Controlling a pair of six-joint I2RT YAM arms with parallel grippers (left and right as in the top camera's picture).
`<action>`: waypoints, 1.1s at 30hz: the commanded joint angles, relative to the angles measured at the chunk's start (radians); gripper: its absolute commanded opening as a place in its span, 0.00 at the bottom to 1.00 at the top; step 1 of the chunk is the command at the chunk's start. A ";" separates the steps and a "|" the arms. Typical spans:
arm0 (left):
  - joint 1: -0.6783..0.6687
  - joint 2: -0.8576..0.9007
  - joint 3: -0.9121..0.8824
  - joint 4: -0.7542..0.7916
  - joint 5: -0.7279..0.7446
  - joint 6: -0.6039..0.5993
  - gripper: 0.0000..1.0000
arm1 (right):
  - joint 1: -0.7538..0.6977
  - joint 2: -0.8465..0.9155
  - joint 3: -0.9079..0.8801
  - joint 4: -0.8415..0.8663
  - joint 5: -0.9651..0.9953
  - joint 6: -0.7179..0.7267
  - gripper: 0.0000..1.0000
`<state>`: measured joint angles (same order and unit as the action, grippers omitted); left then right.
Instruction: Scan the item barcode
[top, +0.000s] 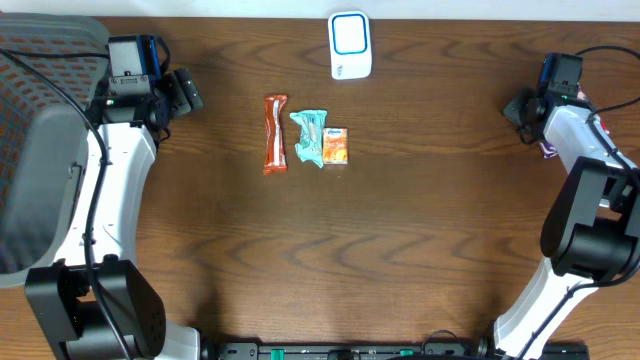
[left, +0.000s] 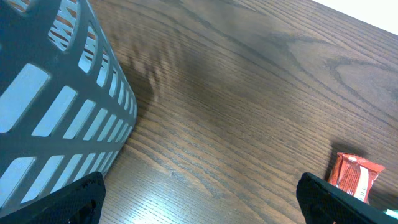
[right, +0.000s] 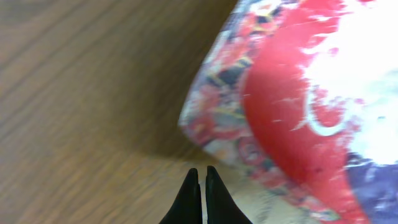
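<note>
I am holding my left gripper over the left part of a dark wooden table, jaws spread as wide as they go and gripping nothing. In the left wrist view its two black fingers are sitting at the bottom corners, with a grey slotted basket just to the left.

My right gripper is hanging near the table's right edge, its black tips pressed together and empty. A red, white and purple packet is lying just past them.

In the table's middle, three items are lying side by side: an orange-red snack bar, a crumpled teal wrapper and a small orange packet. A white barcode scanner is standing beyond them at the far edge, well apart from both grippers.
</note>
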<state>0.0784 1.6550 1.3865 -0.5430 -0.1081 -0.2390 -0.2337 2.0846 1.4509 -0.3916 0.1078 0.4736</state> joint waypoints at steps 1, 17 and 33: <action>0.005 0.005 0.005 -0.003 -0.009 -0.009 0.98 | -0.003 0.050 -0.008 0.000 0.092 -0.027 0.02; 0.005 0.005 0.005 -0.003 -0.009 -0.009 0.98 | -0.048 0.086 0.004 0.148 0.132 -0.030 0.04; 0.005 0.005 0.005 -0.003 -0.009 -0.009 0.98 | -0.048 0.072 0.044 0.136 0.214 -0.047 0.11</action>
<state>0.0788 1.6550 1.3865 -0.5430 -0.1078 -0.2390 -0.2916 2.1666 1.4593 -0.2535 0.3237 0.4423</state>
